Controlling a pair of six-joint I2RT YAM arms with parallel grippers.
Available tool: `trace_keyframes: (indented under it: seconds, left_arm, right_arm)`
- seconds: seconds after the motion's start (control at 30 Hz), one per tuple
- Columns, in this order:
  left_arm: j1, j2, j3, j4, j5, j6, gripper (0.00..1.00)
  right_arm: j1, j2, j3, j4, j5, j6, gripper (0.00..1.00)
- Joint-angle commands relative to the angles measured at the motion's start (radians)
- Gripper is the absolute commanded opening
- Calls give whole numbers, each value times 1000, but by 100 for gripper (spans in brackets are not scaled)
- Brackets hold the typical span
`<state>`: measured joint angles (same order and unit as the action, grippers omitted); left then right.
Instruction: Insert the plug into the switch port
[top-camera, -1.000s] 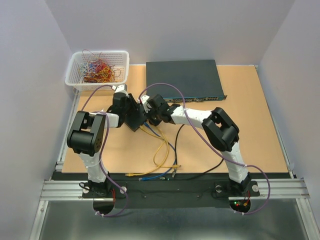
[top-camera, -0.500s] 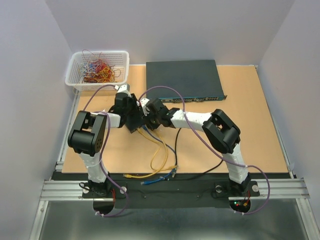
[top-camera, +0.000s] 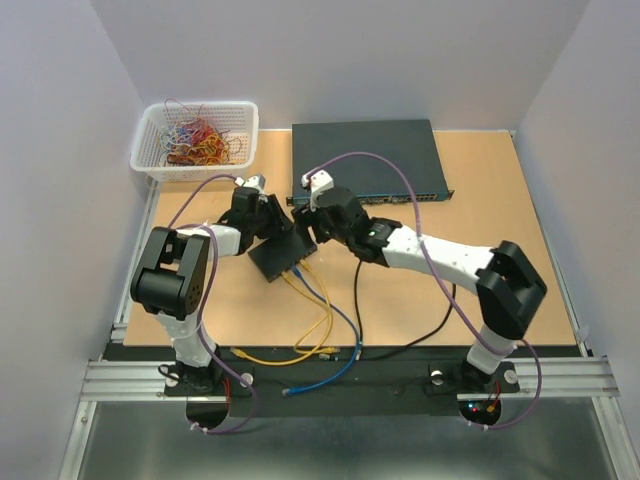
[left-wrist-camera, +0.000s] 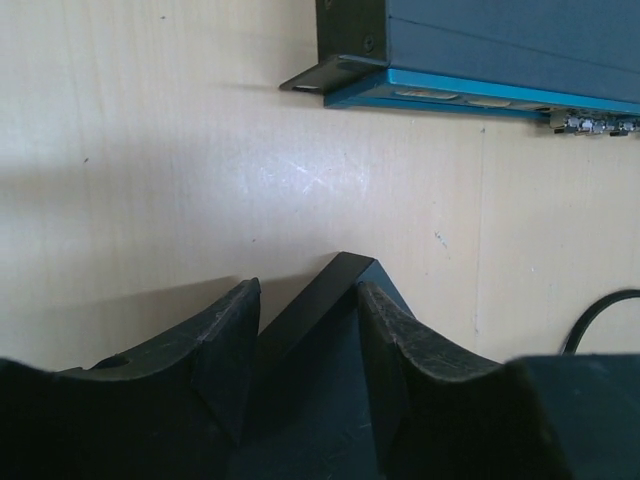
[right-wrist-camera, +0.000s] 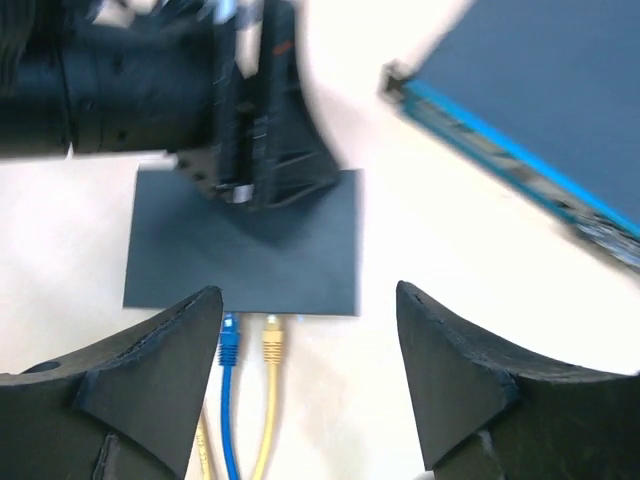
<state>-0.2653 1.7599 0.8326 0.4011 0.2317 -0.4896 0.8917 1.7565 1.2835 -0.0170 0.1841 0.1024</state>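
- Top external: the small black box (top-camera: 283, 258) sits on the table (top-camera: 480, 220), turned at an angle. It is between the two arms and just in front of the rack switch (top-camera: 365, 155).
- The left gripper (left-wrist-camera: 308, 288) is at the box's far end. In the left wrist view, a corner of the box pokes up between the fingers (left-wrist-camera: 225, 345).
- The left fingers are partly apart and close on either side of that edge. It is unclear whether they press on it.
- The right gripper (right-wrist-camera: 310, 300) hangs above the box's near edge, fingers spread wide with nothing between them.
- Right wrist view, blurred: a blue plug (right-wrist-camera: 229, 345) and a yellow plug (right-wrist-camera: 272, 345) sit side by side in that near edge, where the ports are. The port openings themselves cannot be made out.
- A blue cable (top-camera: 335, 312) and a yellow cable (top-camera: 322, 325) run from the box toward the arms' bases, loose on the table. A black cable (top-camera: 357, 300) lies just right of them.
- A white basket (top-camera: 150, 150) of coloured cables stands at the far left corner, well apart from the box.
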Motion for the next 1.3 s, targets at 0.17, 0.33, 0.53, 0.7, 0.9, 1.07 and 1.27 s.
trace_keyframes:
  seconds: [0.17, 0.33, 0.53, 0.7, 0.9, 1.07, 1.27]
  left_arm:
    - [43, -105, -61, -111, -95, -41, 54]
    - [60, -151, -92, -93, -129, -78, 56]
    - [64, -197, -115, -74, -143, -87, 57]
    - [64, -203, -112, -81, -135, -81, 57]
    - [66, -232, -119, -85, -155, -81, 56]
    - [66, -260, -133, -67, -149, -90, 57]
    - [64, -299, -148, -35, -114, -78, 57]
  right_arm:
    - [3, -167, -225, -220, 301, 236, 76]
    - [3, -178, -311, -278, 183, 370, 72]
    - [4, -187, -368, -282, 91, 424, 64]
    - [4, -170, -388, -282, 49, 447, 59]
    - [18, -147, -417, -279, -32, 474, 46]
    - [19, -109, -423, -279, -45, 484, 27]
    - [19, -37, -392, -264, -38, 488, 4]
